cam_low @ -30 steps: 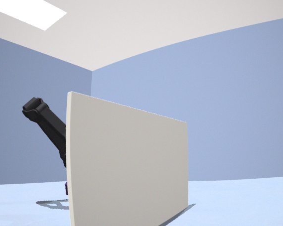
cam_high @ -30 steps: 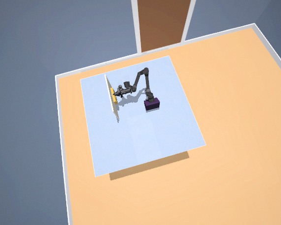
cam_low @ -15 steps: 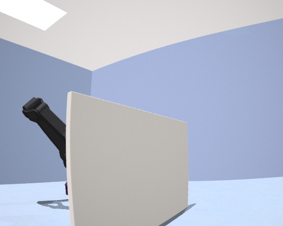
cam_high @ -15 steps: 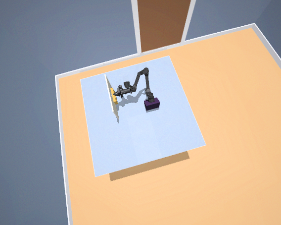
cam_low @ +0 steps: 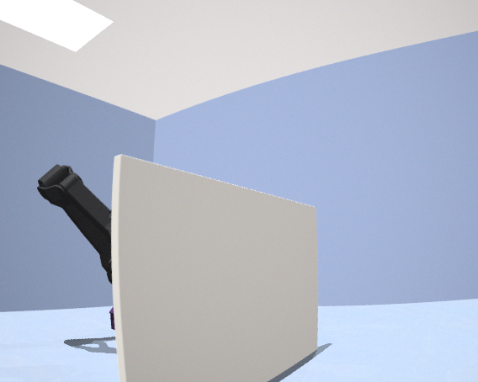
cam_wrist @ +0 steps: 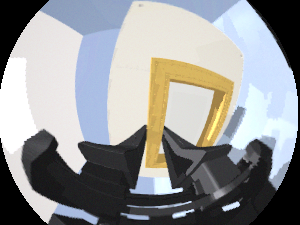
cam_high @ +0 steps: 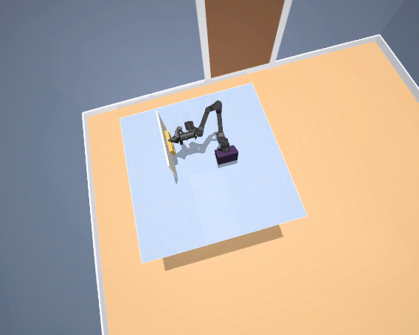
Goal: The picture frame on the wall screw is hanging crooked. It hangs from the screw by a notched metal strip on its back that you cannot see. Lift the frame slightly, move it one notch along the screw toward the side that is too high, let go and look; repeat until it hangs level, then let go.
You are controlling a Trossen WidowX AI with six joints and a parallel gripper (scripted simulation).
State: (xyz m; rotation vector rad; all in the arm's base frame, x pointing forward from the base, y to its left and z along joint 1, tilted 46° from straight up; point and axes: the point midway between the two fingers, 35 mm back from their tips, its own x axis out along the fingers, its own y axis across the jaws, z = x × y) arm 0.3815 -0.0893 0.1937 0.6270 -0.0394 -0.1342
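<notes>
- Gripper point(cam_high: 171, 140) point(cam_wrist: 154, 127): one, black, pinching the frame's rail.
- Frame point(cam_high: 171, 148) point(cam_wrist: 158, 94): one, yellow, against the right face of the panel point(cam_high: 163, 130) point(cam_low: 220, 269) point(cam_wrist: 135, 44).
- Base point(cam_high: 226, 156): one, purple, right of the panel, on the tabletop point(cam_high: 215, 206) point(cam_low: 406, 332).

The cream panel point(cam_low: 220, 278) hides the yellow frame in the exterior view.

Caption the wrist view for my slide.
End effector shut on one side of the yellow picture frame against a cream panel.
</notes>
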